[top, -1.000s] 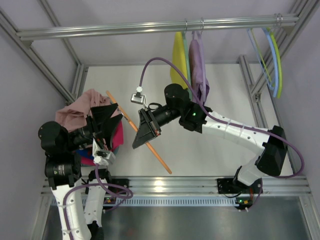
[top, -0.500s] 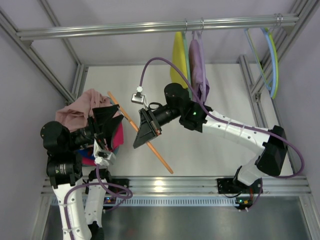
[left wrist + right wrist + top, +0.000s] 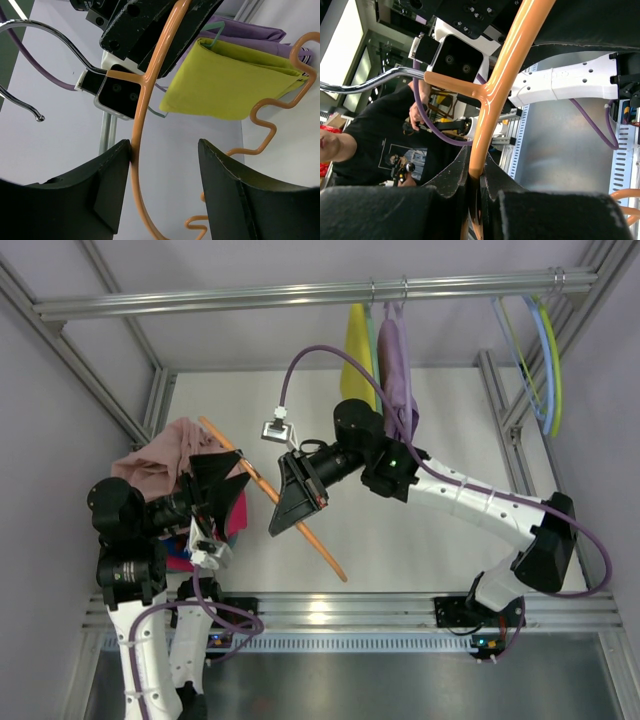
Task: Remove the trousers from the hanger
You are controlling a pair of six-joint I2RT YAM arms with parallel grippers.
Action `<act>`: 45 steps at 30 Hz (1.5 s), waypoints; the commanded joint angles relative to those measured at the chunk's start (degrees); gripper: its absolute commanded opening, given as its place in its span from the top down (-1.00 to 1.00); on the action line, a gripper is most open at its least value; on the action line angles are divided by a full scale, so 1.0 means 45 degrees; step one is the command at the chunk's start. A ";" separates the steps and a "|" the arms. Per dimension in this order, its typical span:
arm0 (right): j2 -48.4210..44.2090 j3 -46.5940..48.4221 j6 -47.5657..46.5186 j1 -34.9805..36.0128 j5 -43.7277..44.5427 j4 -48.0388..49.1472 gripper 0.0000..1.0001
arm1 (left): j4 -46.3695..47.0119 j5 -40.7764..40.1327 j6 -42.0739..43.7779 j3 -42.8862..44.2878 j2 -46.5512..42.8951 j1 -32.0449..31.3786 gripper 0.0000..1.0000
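Right end effector (image 3: 476, 181) clamped tight on the orange hanger (image 3: 141, 115) near its hook junction. Left end effector (image 3: 165, 167) part open, empty; the hanger's arm runs between its fingers, against one. The pink trousers (image 3: 158, 455) lie heaped behind it, partly hidden by that arm.

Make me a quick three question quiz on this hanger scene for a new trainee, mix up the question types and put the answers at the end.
1. True or false: the right gripper is clamped on the orange hanger.
2. Multiple choice: on the rail, what colour is the garment hanging next to the lilac garment? A) yellow B) white C) black
3. Fill in the blank: the left gripper has its jaws ____, with the orange hanger passing between them.

Key
1. True.
2. A, the yellow garment.
3. Open.
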 commanded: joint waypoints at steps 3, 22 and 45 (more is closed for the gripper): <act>-0.0451 0.0208 -0.0096 0.0526 -0.0287 0.1308 1.00 | 0.0032 0.0862 0.0731 0.0090 0.0331 -0.0017 -0.20; -0.0801 0.1868 -0.3960 -0.0448 0.0981 -0.3726 -0.33 | -0.0046 0.0395 -0.0089 0.0343 0.0858 0.0003 1.00; -0.3986 0.0012 -0.8007 -0.1212 0.4498 -0.7423 -0.72 | -0.0007 -0.1539 -0.2648 0.1613 0.2812 -0.0036 1.00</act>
